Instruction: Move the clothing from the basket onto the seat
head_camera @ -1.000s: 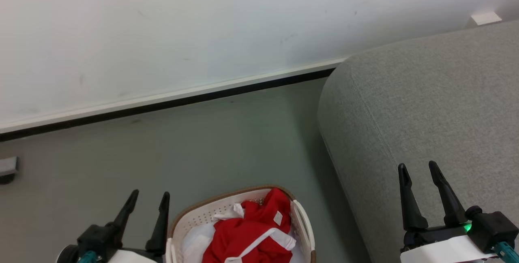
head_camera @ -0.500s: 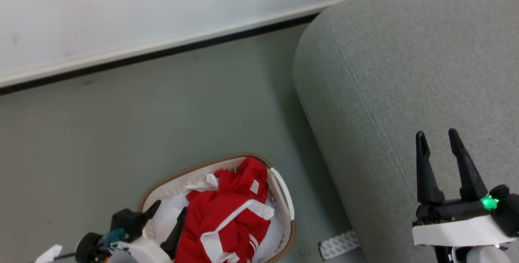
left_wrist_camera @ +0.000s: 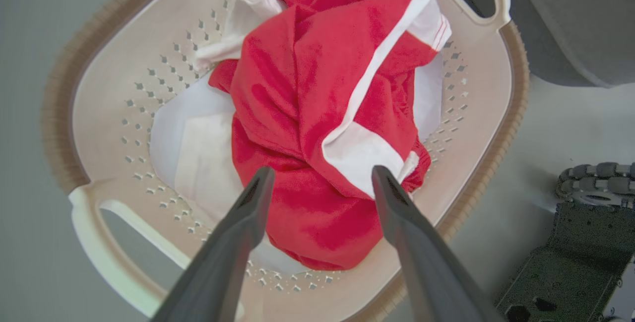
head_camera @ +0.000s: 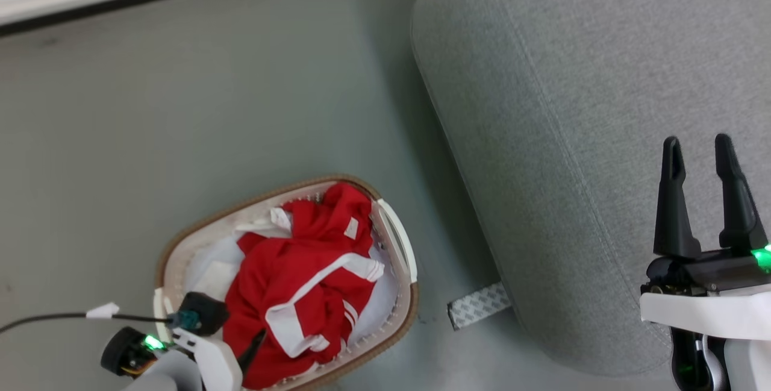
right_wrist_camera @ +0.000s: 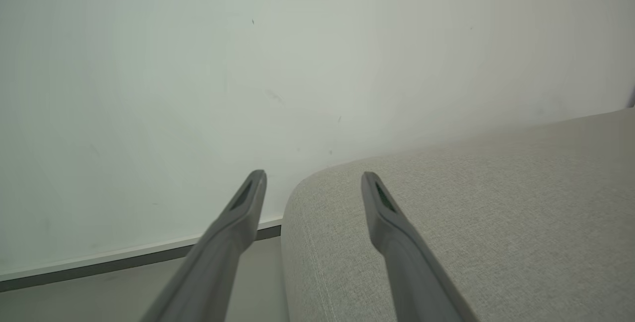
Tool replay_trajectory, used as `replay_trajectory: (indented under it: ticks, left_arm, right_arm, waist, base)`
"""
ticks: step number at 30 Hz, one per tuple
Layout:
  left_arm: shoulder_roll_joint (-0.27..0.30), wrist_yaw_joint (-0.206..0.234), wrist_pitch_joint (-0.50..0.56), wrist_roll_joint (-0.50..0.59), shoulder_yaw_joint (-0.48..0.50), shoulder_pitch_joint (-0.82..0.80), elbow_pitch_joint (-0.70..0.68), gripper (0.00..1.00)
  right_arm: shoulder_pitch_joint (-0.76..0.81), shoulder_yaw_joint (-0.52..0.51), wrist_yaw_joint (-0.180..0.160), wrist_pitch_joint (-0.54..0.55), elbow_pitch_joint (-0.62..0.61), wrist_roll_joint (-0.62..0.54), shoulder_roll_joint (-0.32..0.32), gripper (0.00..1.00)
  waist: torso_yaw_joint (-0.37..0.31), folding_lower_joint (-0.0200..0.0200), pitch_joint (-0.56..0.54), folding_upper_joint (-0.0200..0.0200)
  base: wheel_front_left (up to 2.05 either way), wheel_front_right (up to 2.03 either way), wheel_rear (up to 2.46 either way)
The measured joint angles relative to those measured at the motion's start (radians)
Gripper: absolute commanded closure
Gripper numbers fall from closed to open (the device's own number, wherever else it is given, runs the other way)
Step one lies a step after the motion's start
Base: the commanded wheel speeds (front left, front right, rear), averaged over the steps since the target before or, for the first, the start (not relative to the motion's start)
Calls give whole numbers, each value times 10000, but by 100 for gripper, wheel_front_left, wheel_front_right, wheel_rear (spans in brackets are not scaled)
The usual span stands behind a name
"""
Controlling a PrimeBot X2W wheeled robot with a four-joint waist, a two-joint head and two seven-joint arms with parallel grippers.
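Observation:
The basket point(head_camera: 199, 222) stands on the floor at the lower left of the head view, holding the red clothing point(head_camera: 289, 270) with white stripes. In the left wrist view my left gripper point(left_wrist_camera: 321, 170) hangs open just above the clothing point(left_wrist_camera: 307, 89), fingertips over its near edge, nothing between them. The basket's perforated wall point(left_wrist_camera: 149, 74) surrounds the pile. The grey seat point(head_camera: 572, 78) spans the right side. My right gripper point(head_camera: 697, 140) is open and empty over the seat's front part; in the right wrist view it point(right_wrist_camera: 313, 174) points past the seat's corner point(right_wrist_camera: 471, 213) toward the wall.
A plain white cloth point(left_wrist_camera: 193, 133) lies under the red clothing. A patterned strip point(head_camera: 479, 305) lies on the floor by the seat's base. A black cable point(head_camera: 48, 317) runs from my left wrist. The robot's base point(left_wrist_camera: 570, 242) sits right of the basket.
The head camera has tilted down, shifting the whole picture. My left gripper has swung from beside the basket to over it, pointing down at the clothing. Both grippers stay open.

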Motion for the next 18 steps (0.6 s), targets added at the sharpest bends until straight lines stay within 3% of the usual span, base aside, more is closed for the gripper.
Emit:
replay_trajectory:
  ticks: [10, 18]
  left_arm:
    - [991, 2, 439, -997, -2504, -1336, 295, 0]
    - [1243, 15, 500, -1687, -3850, -2350, 278, 0]
  right_arm:
    - [-439, 100, 0, 0, -545, 435, -2, 0]
    - [-436, 297, 0, 0, -773, 759, -4, 0]
  waist:
    - [-456, 1, 1418, 0]
    - [-941, 1, 2129, 0]
  base:
    - [0, 0, 0]
    - [0, 0, 0]
